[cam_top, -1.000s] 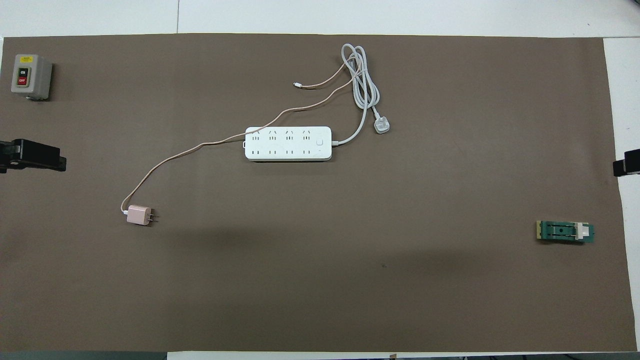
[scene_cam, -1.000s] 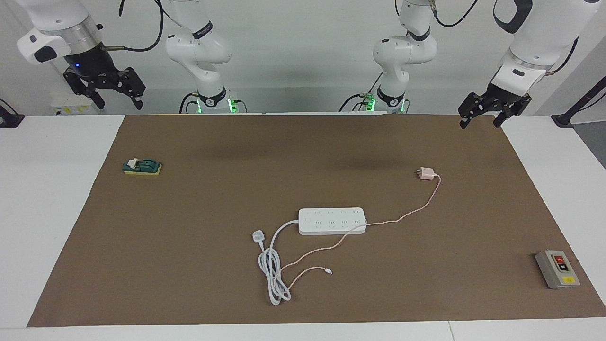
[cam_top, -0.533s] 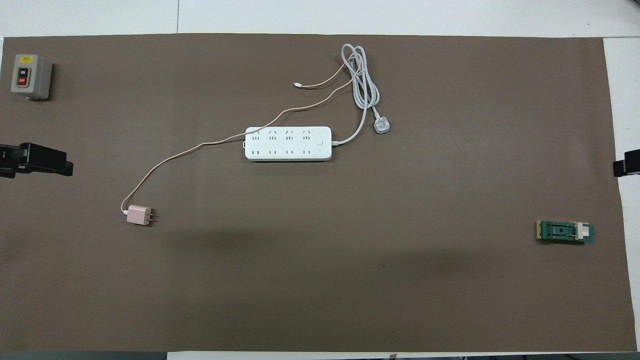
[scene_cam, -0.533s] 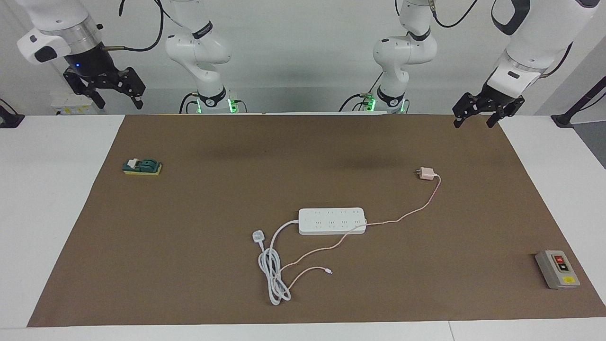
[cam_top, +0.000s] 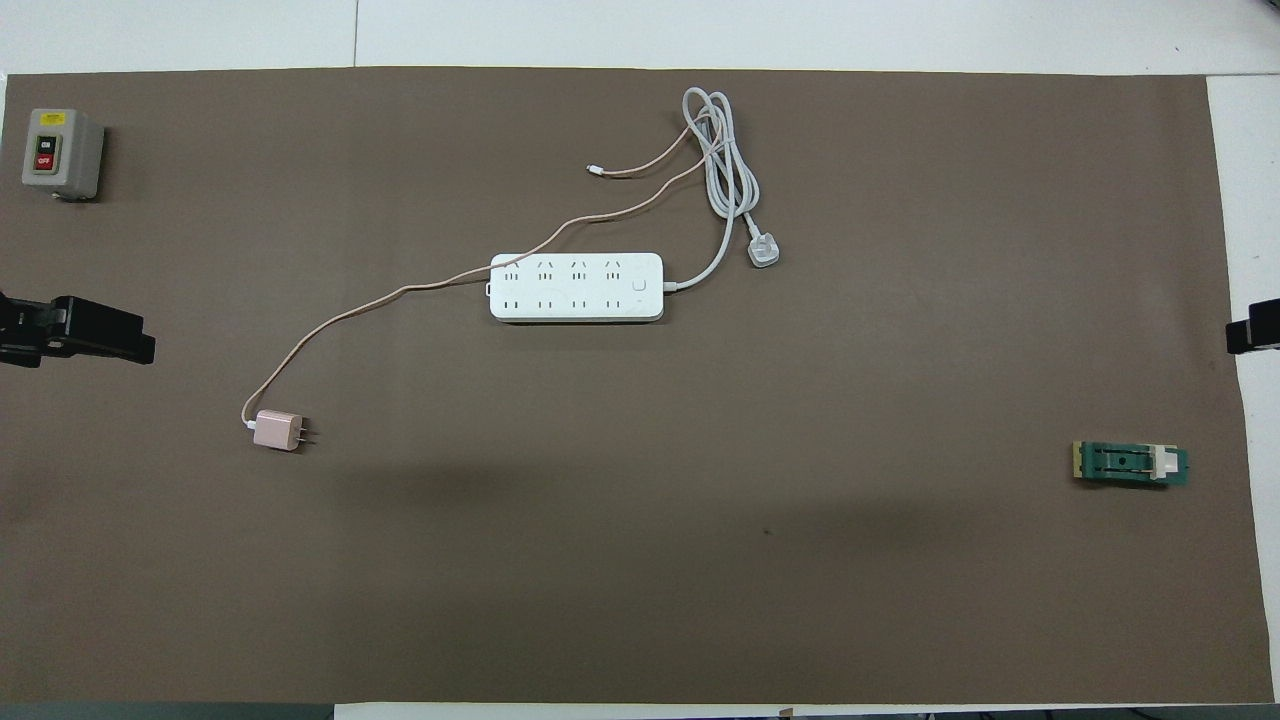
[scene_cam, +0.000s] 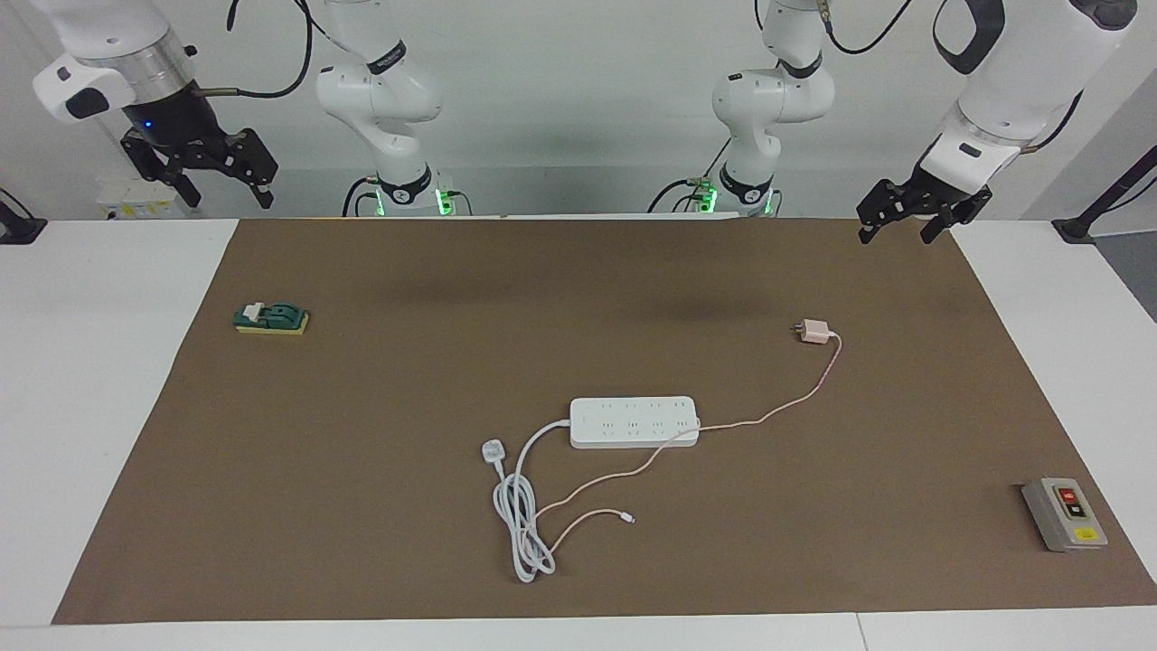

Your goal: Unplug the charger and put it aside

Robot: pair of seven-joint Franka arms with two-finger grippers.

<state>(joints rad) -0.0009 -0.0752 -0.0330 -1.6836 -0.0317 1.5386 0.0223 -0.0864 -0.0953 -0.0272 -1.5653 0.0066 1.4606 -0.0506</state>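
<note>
The pale-pink charger (scene_cam: pixel 816 332) (cam_top: pixel 277 430) lies loose on the brown mat, its prongs in no socket. It is nearer to the robots than the white power strip (scene_cam: pixel 634 421) (cam_top: pixel 576 286), toward the left arm's end. Its thin pink cable (scene_cam: pixel 818 384) runs past the strip's end to a free tip. My left gripper (scene_cam: pixel 895 235) hangs open and empty, high over the mat's edge on that side, well apart from the charger; one finger (cam_top: pixel 100 330) shows in the overhead view. My right gripper (scene_cam: pixel 228 197) waits raised and open off the mat's other end.
The strip's thick white cord lies coiled and ends in a white three-pin plug (scene_cam: pixel 492 449) (cam_top: pixel 763 253). A grey switch box (scene_cam: pixel 1064 514) (cam_top: pixel 60 152) sits at the left arm's end, farther from the robots. A green block (scene_cam: pixel 271 317) (cam_top: pixel 1130 464) lies at the right arm's end.
My left gripper has drifted a little inward over the mat's edge, still open and empty. The charger, the strip and the right arm have not moved.
</note>
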